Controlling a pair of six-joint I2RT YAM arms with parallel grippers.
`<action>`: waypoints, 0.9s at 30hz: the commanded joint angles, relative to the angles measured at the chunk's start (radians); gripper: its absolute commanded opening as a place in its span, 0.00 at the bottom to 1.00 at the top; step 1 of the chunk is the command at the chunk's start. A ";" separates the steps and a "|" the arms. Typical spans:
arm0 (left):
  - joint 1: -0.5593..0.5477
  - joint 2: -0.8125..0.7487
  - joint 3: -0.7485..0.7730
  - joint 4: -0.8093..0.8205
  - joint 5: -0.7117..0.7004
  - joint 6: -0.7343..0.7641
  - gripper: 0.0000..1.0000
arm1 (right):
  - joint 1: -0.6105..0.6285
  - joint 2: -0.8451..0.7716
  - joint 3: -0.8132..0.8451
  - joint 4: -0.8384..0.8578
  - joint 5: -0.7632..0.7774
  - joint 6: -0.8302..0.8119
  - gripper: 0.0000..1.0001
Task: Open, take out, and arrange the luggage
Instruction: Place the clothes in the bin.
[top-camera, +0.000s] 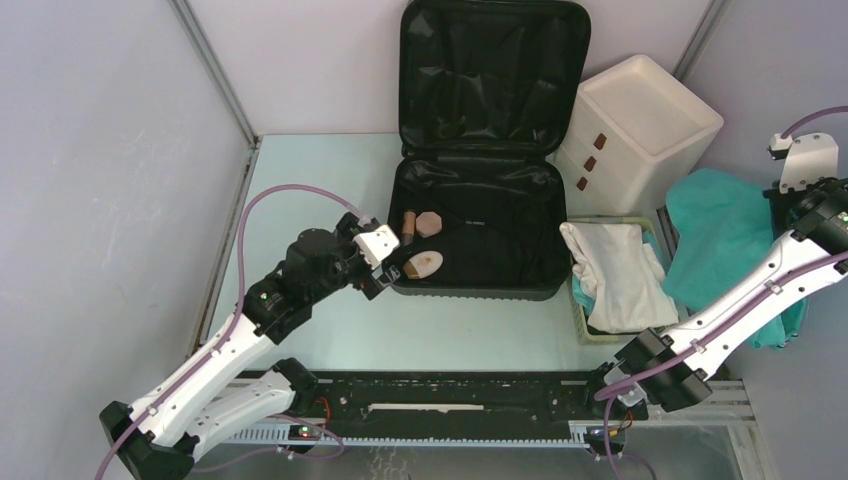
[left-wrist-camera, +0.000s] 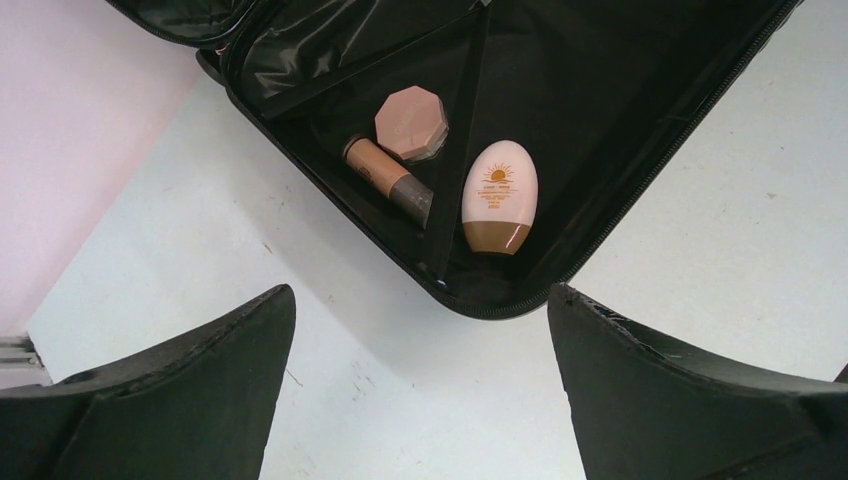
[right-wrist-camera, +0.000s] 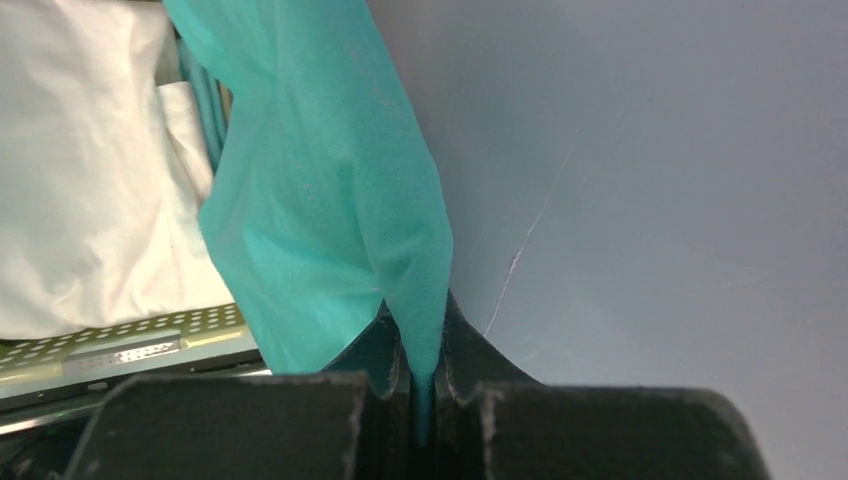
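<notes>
The luggage (top-camera: 470, 291), a black suitcase, lies open mid-table with its lid (top-camera: 495, 70) propped against the back wall. In its near left corner lie a brown tube (top-camera: 408, 222), a faceted pink compact (top-camera: 430, 222) and an egg-shaped cream bottle (top-camera: 424, 264). My left gripper (top-camera: 385, 272) hovers open just outside that corner. In the left wrist view the bottle (left-wrist-camera: 499, 197), compact (left-wrist-camera: 411, 122) and tube (left-wrist-camera: 388, 176) lie beyond the case's zipper rim (left-wrist-camera: 600, 240), ahead of the empty left gripper (left-wrist-camera: 420, 295). At far right my right gripper (right-wrist-camera: 422, 350) is shut on a teal cloth (right-wrist-camera: 330, 200), lifted beside the basket.
A white three-drawer box (top-camera: 640, 125) stands right of the case. A pale slatted basket (top-camera: 583, 325) in front of it holds a white cloth (top-camera: 620, 275). The teal cloth (top-camera: 730, 235) hangs just right of the basket. Grey walls close in on the left, back and right.
</notes>
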 joint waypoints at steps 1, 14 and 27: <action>0.007 -0.001 -0.020 0.035 0.015 -0.018 1.00 | -0.005 0.006 0.014 0.187 0.031 -0.002 0.00; 0.009 0.023 -0.019 0.035 0.017 -0.018 1.00 | 0.001 0.034 -0.027 0.269 0.085 0.001 0.00; 0.015 0.035 -0.017 0.035 0.022 -0.018 1.00 | 0.009 0.024 -0.058 0.356 0.129 0.026 0.00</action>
